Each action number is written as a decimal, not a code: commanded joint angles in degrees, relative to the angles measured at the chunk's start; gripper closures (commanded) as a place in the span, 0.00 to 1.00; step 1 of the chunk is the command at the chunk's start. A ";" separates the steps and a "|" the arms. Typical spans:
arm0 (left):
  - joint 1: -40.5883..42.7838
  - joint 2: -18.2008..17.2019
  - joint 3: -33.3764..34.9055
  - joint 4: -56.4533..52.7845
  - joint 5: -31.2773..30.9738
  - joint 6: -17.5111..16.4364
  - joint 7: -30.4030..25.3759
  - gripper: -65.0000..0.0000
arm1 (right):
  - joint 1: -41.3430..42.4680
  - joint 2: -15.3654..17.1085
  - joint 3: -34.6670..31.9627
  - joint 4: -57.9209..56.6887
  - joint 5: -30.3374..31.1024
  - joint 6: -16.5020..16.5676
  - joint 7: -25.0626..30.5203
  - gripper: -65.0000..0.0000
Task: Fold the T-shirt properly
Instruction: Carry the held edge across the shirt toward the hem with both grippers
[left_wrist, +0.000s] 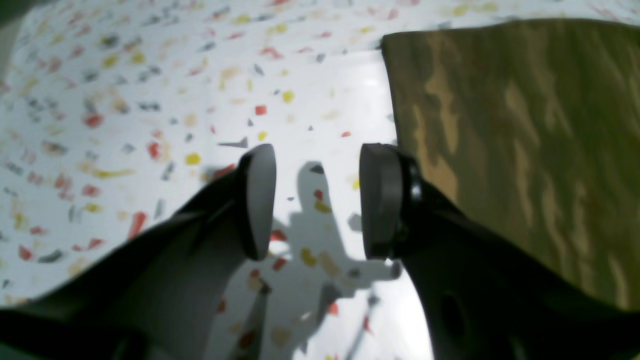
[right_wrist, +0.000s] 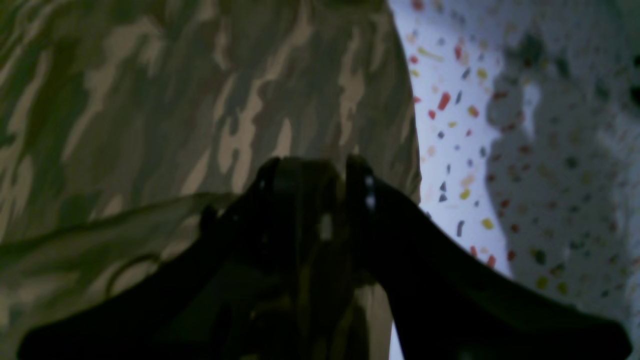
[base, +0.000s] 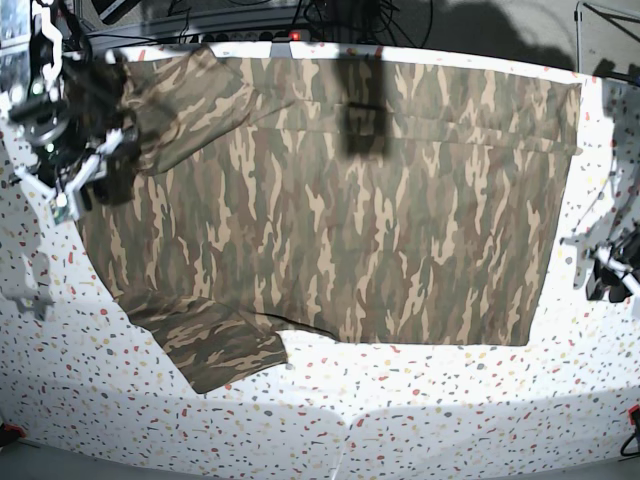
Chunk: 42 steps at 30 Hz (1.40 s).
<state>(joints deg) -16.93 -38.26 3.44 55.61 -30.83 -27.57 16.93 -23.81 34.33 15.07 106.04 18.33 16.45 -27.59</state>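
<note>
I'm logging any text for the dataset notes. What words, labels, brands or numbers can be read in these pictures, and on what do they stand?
None can be read.
T-shirt: camouflage pattern only; no print or label shows.
Table: coloured speckles, no writing.
Both wrist views are blurred; no lettering shows in them.

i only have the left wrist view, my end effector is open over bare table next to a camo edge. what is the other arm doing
Observer: The right end effector is part open and empty above the T-shirt, near the shoulder by one sleeve.
Operator: is the shirt spread flat or bunched
Observer: Mostly spread flat across the table; the near sleeve lies out on the table towards the front edge.
Operator: where am i relative to the shirt
Observer: The left end effector sits just off the hem side, over the speckled table, holding nothing.
</note>
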 joint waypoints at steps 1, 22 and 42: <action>-2.99 -0.17 -0.22 -1.73 -0.74 -0.09 -1.14 0.59 | 1.86 0.52 0.55 -0.28 1.05 0.44 1.31 0.75; -15.96 10.01 -0.24 -17.46 5.95 -5.05 -3.34 0.59 | 51.23 -5.27 -17.44 -35.69 6.38 4.55 -15.15 0.75; -29.44 16.65 -0.24 -45.94 21.00 -1.36 -17.20 0.60 | 57.16 -7.48 -17.44 -42.16 10.45 8.66 -21.16 0.75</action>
<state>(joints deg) -44.40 -20.64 3.38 8.97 -9.39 -28.69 1.26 31.14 26.04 -2.72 62.98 28.45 24.77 -49.91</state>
